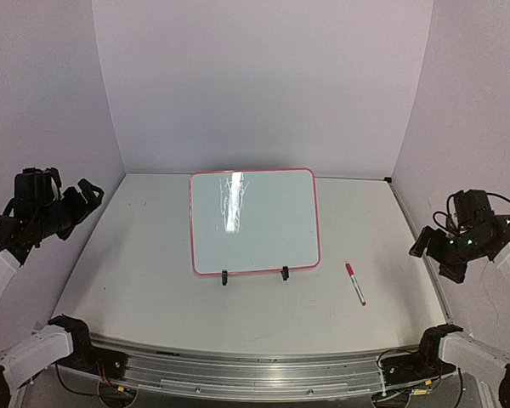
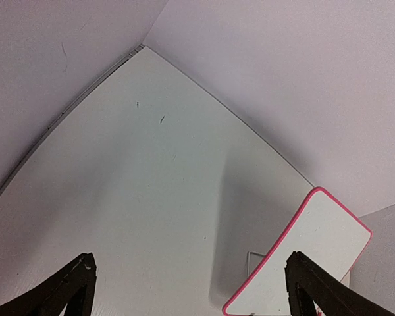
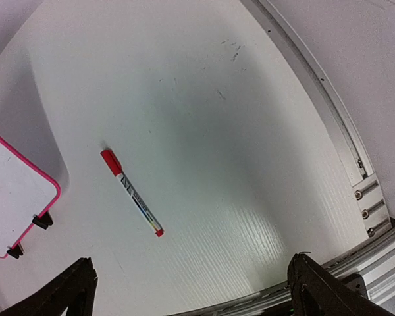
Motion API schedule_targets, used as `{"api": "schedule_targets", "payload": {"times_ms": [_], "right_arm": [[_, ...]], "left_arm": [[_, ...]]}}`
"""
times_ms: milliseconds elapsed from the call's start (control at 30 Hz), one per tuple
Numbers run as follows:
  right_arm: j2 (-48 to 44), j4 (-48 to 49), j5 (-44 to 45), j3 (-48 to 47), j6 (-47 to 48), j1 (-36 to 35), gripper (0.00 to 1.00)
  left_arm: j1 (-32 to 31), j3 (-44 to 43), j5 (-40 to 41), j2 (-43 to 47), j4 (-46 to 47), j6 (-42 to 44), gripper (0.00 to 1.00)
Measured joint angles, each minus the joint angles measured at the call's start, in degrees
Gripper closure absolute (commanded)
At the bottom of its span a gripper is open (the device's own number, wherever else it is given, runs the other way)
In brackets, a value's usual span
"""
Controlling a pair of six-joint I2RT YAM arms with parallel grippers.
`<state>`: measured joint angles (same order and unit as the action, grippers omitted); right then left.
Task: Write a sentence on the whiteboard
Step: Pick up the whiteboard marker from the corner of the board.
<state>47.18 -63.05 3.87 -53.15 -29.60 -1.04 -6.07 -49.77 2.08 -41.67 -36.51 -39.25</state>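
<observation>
The whiteboard (image 1: 255, 223) stands tilted on two black clip feet in the middle of the table, framed in red-pink. Its face is white with only a streak of glare; no sentence is written on it yet. A red-capped marker (image 1: 355, 283) lies flat on the table to the board's right. My left gripper (image 1: 92, 197) hangs open above the table's left edge, far from the board. My right gripper (image 1: 433, 262) hangs open over the right edge, a hand's width from the marker. The left wrist view shows a board corner (image 2: 316, 250); the right wrist view shows the marker (image 3: 131, 193) and the board's corner (image 3: 13, 191).
White walls close in the table at the back and both sides. An aluminium rail (image 1: 263, 374) runs along the near edge by the arm bases, and a metal strip (image 3: 329, 112) borders the right side.
</observation>
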Motion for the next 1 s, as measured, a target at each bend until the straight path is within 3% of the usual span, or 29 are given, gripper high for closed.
{"api": "schedule_targets", "payload": {"times_ms": [167, 333, 500, 600, 700, 1000], "right_arm": [[4.6, 1.3, -8.6, 2.1, 3.5, 0.0, 0.02], [16.8, 6.7, -16.1, 2.7, 4.6, -0.1, 0.10], [30.6, 10.8, -15.5, 1.9, 6.7, -4.7, 0.11], [37.1, 12.2, -12.1, 0.1, 8.3, -11.5, 0.22], [43.2, 13.7, -10.2, -3.5, 9.6, -16.1, 0.41], [54.3, 16.9, -7.4, -8.3, 14.4, -18.1, 0.59]], "left_arm": [[0.0, -1.4, 0.0, -5.1, -1.3, -0.6, 0.00], [0.0, -1.3, 0.0, -9.1, -2.6, -1.6, 0.00], [0.0, -0.2, -0.6, -11.3, -2.4, -2.4, 0.00], [0.0, 1.2, -1.7, -11.7, -2.4, -2.4, 0.00], [0.0, 2.2, -2.9, -11.6, -1.8, -2.3, 0.00], [0.0, 3.8, -5.6, -11.6, 0.0, -1.4, 0.00]]}}
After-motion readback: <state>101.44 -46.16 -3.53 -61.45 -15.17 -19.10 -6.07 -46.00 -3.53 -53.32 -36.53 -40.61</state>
